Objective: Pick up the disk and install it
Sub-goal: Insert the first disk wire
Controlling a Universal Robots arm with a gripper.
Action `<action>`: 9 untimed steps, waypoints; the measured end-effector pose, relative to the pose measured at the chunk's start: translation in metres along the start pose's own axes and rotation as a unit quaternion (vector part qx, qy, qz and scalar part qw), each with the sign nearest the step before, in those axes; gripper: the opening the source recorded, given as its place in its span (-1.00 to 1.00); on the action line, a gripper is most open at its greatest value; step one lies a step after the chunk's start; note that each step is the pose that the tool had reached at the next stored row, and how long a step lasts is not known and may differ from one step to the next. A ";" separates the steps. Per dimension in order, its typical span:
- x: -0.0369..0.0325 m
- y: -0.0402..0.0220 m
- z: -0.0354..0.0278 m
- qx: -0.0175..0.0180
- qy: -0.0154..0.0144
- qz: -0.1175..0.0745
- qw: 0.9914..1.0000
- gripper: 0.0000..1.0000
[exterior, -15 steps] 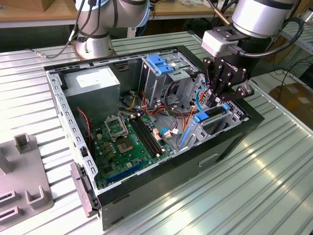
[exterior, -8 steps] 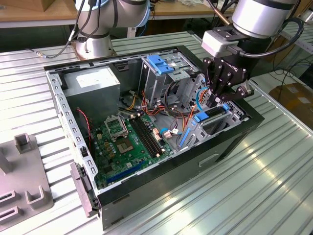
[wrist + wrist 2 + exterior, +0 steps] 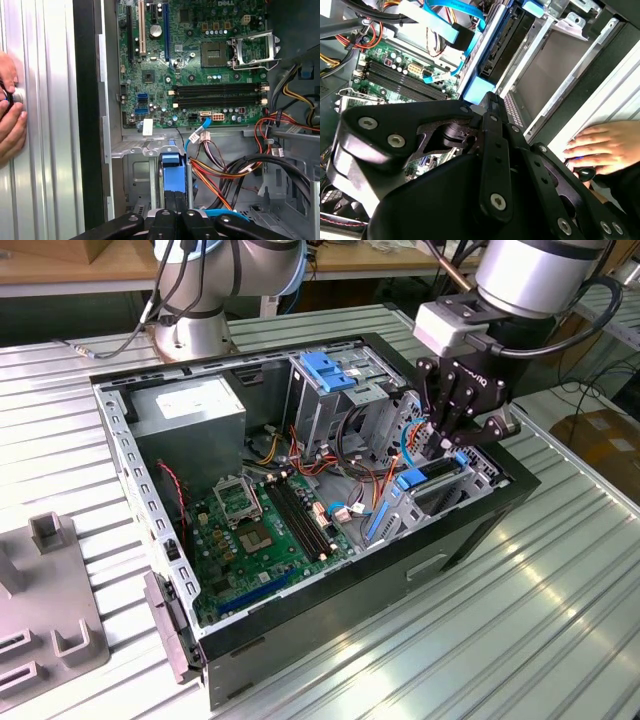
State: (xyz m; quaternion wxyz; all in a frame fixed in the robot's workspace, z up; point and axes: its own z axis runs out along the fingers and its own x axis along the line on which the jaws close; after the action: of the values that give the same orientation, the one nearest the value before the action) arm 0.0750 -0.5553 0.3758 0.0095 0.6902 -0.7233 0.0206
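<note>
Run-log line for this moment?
gripper shut | above blue plastic-framed disk standing in drive bay of black computer case | contact unclear | person's hand on ribbed metal table

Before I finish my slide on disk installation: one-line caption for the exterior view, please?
Gripper above the blue-railed disk sitting in the drive cage of an open computer case.

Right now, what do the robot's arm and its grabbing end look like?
The arm is a silver tube with a black cable looped beside it. A pale grey block joins it to black jaws built of bolted bars, with white lettering.
</note>
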 end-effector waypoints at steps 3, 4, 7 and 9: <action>-0.0001 -0.0029 0.0000 0.000 0.000 0.000 1.000 -0.79; -0.0002 -0.0052 0.0000 0.000 0.000 0.000 1.000 -0.79; -0.0005 -0.0115 0.0002 0.000 0.000 0.000 1.000 -0.79; -0.0005 -0.0119 -0.0001 0.000 0.000 -0.004 1.000 -0.79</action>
State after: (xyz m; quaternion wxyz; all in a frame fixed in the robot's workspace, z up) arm 0.0869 -0.5554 0.3761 0.0093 0.6930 -0.7206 0.0208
